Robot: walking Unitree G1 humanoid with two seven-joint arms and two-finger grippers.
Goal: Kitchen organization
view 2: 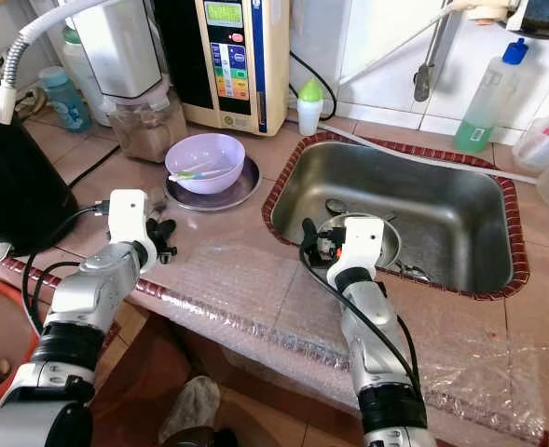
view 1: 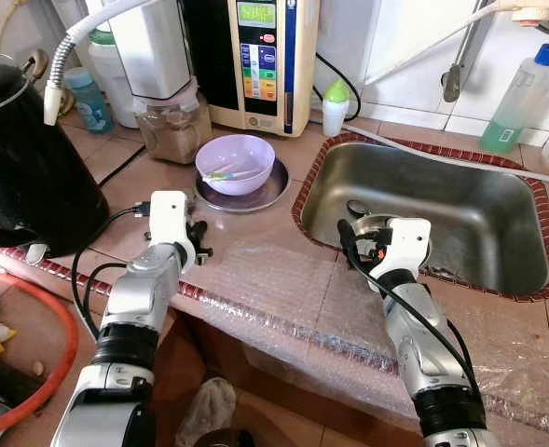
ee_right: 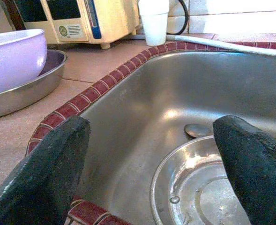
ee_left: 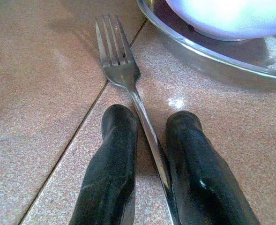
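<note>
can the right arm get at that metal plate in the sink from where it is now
Probably yes. The right gripper hangs open at the sink's near rim, and the metal plate lies just beyond and below its fingers, with nothing between them. A spoon lies beyond the plate, out of the way.

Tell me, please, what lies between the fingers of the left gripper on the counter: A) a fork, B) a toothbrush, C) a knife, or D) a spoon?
A: the left wrist view shows a metal fork lying on the tiled counter, its handle running between the left gripper fingers, tines pointing away beside the metal plate under the purple bowl.
</note>
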